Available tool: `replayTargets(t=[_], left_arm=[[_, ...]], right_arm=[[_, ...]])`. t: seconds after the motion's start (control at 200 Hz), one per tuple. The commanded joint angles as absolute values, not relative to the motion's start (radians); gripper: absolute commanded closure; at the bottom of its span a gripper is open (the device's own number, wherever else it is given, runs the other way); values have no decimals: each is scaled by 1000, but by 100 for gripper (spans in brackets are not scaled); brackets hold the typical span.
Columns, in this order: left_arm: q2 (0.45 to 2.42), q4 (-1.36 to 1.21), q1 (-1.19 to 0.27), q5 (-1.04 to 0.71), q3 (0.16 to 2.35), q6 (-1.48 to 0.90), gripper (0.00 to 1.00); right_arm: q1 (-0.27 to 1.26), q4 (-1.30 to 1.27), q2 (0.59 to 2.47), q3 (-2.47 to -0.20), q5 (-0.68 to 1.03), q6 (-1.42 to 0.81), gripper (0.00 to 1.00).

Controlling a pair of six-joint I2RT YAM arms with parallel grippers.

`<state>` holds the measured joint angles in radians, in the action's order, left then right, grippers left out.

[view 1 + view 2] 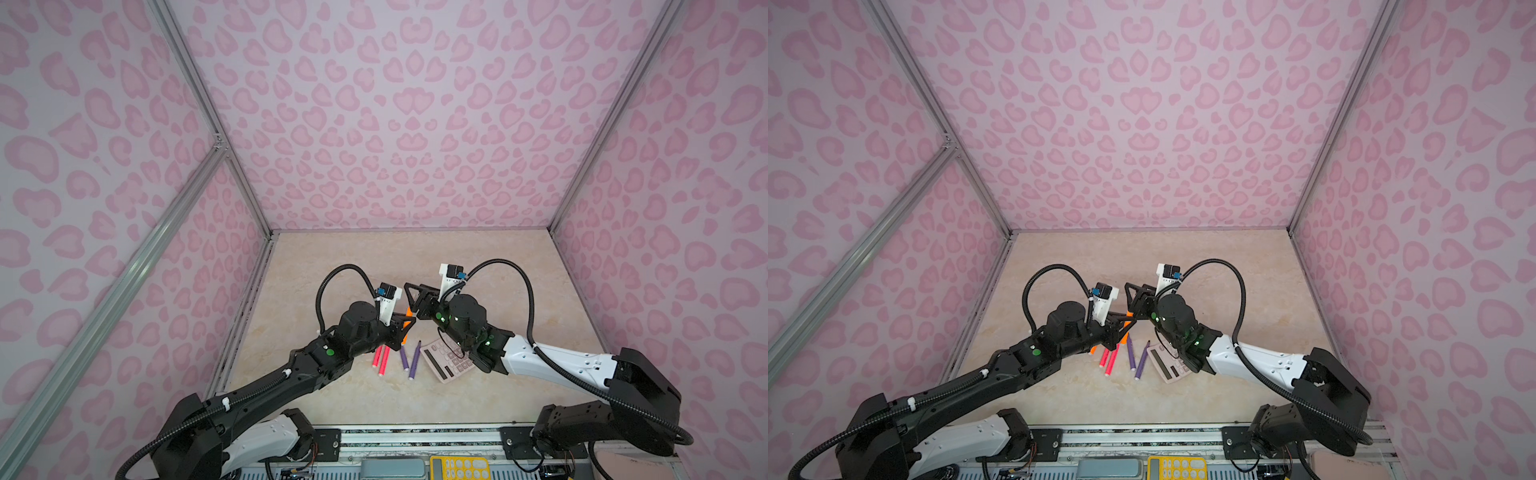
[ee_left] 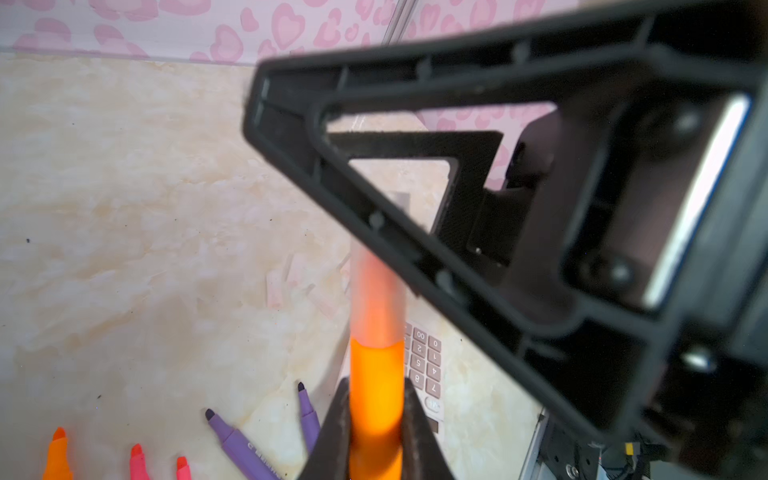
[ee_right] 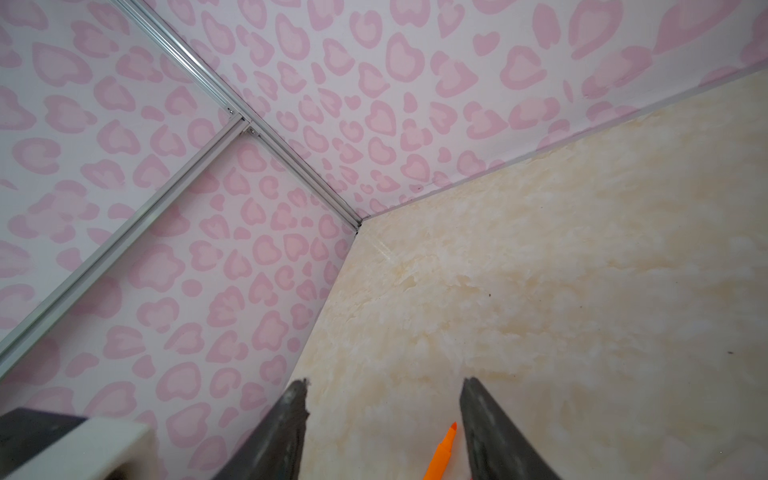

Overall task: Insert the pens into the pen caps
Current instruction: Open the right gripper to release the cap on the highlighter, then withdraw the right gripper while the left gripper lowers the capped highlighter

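Left gripper [image 2: 376, 386] — clamped on orange pen [image 2: 376, 365], just below mid-frame in both top views, clear cap [image 2: 376, 299] over its tip. Right gripper [image 3: 386, 382] — jaws apart, empty. Advice: withdraw straight along pen's axis, lest cap drag off.

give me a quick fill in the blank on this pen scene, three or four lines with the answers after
1. The pen held by the left gripper is ___ in colour.
2. Over that pen's tip sits a clear ___.
3. The jaws of the right gripper stand ___, with nothing between them.
4. The purple pens lie between the pink-red pens and the ___.

Missing words: orange; cap; open; calculator
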<state>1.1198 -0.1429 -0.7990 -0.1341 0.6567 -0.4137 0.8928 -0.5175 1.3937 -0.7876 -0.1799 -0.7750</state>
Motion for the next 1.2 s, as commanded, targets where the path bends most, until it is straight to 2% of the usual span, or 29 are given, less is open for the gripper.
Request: replayTargets(t=[0.0, 0.05, 0.25, 0.415, 0.925, 1.195], left_arm=[[1142, -130, -808, -104, 686, -387, 96], [1153, -126, -812, -99, 693, -385, 96], [1179, -112, -813, -75, 704, -390, 96], [1180, -109, -812, -47, 703, -404, 96], [1102, -232, -630, -224, 598, -531, 96], [1037, -211, -580, -186, 571, -541, 96]], right_arm=[[879, -467, 1415, -813, -119, -779, 48], [874, -459, 1425, -826, -93, -781, 56], [873, -427, 1449, -853, -56, -782, 73], [872, -428, 1455, -853, -51, -785, 100], [923, -467, 1527, -866, -12, -781, 100], [970, -485, 1562, -869, -33, -787, 100]])
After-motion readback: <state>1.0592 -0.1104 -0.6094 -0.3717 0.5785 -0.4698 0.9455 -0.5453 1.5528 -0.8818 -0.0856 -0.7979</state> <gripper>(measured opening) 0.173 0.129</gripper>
